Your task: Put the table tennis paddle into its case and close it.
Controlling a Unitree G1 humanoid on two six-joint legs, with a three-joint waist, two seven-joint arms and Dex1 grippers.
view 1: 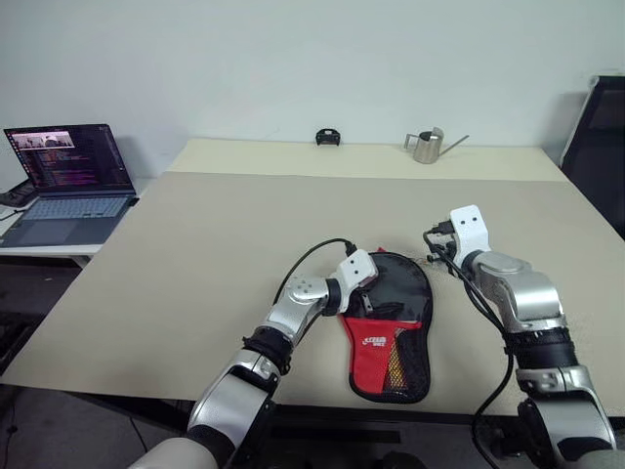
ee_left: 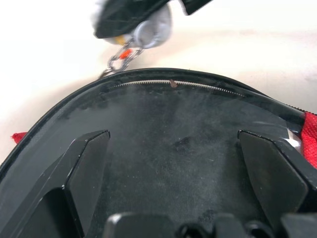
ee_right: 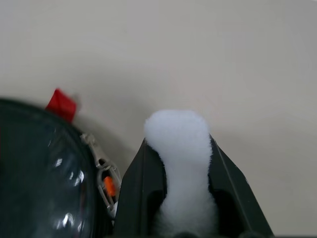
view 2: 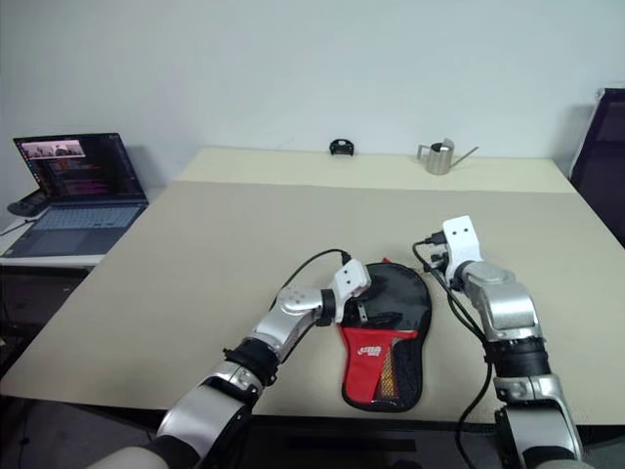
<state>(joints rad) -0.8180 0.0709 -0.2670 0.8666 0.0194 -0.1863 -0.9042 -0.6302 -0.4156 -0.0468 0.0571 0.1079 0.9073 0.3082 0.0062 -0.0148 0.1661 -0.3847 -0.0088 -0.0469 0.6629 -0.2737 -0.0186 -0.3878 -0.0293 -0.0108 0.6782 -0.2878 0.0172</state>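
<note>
The case (view 1: 402,311) lies flat near the table's front edge, its black round part away from me and its red lower part (view 1: 371,354) toward me. My left gripper (view 1: 374,295) stands open over the round part, with both fingers (ee_left: 86,163) above the black fabric and the zip line (ee_left: 173,83). At the case's far right edge, my right gripper (ee_right: 177,148) is shut on a white fuzzy ball charm (ee_right: 177,131). A short metal chain (ee_right: 101,166) links the charm to the case. The table tennis paddle is hidden.
An open laptop (view 1: 68,181) sits on a side table at the left. A metal watering can (view 1: 427,145) and a small black object (view 1: 327,137) stand at the table's far edge. A black chair (view 1: 601,147) is at the right.
</note>
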